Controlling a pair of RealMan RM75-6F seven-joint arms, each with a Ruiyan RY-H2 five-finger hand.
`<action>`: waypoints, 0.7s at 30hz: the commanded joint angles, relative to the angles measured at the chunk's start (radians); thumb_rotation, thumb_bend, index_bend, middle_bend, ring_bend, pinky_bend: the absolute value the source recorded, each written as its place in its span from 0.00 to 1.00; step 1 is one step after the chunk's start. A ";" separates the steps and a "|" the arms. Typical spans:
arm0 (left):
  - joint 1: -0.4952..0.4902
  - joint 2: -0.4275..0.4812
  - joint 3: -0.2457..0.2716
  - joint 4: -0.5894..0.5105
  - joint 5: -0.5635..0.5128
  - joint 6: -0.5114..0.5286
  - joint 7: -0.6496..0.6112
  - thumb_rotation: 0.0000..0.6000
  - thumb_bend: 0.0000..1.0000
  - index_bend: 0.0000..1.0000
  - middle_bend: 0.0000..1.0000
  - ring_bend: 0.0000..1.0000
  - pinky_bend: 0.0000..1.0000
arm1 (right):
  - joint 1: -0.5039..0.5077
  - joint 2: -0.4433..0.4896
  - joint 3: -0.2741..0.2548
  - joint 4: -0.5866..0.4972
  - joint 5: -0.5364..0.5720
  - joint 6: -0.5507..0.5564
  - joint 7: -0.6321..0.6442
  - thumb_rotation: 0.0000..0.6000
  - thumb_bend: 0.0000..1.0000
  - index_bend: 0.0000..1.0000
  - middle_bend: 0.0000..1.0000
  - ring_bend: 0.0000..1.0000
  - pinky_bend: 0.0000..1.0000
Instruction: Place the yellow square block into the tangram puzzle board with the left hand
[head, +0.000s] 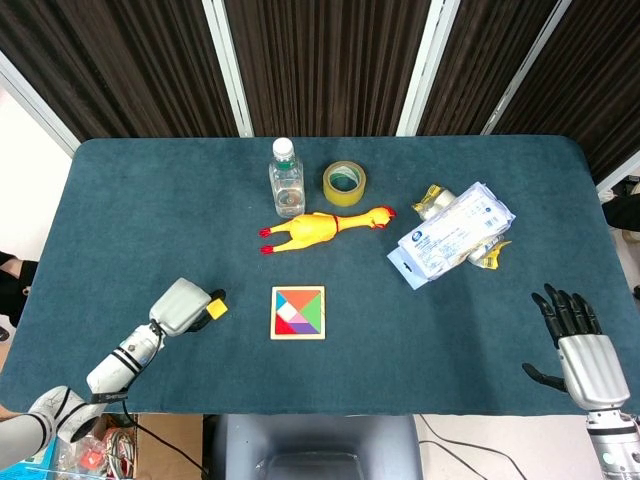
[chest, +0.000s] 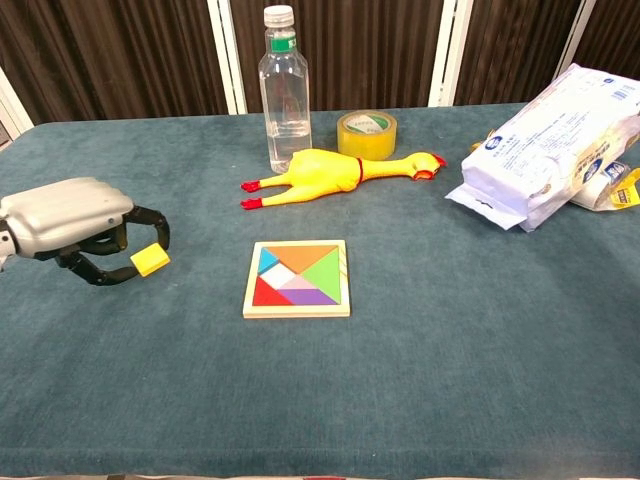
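Left hand (chest: 75, 230) pinching yellow square block (chest: 150, 260) at its fingertips, just above the surface (chest: 420, 380). Tangram puzzle board (chest: 297, 279) to its right, bare cloth between. Right hand (head: 575, 340) spread and holding nothing, near front right surface edge.

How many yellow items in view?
4. The block is pinched in the left hand, left of the puzzle board. The rubber chicken lies behind the board, the tape roll behind the chicken. Yellow packets peek from under the white bag.
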 joint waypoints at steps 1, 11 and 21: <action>-0.014 0.050 -0.060 -0.194 -0.116 -0.072 0.222 1.00 0.36 0.65 1.00 1.00 1.00 | 0.000 0.004 -0.004 0.002 -0.007 0.002 0.007 1.00 0.17 0.00 0.00 0.00 0.00; -0.054 0.026 -0.134 -0.411 -0.397 -0.138 0.600 1.00 0.36 0.63 1.00 1.00 1.00 | -0.001 0.022 -0.016 0.007 -0.034 0.010 0.048 1.00 0.17 0.00 0.00 0.00 0.00; -0.116 -0.055 -0.168 -0.476 -0.660 -0.146 0.730 1.00 0.36 0.63 1.00 1.00 1.00 | -0.008 0.037 -0.027 0.021 -0.065 0.035 0.100 1.00 0.17 0.00 0.00 0.00 0.00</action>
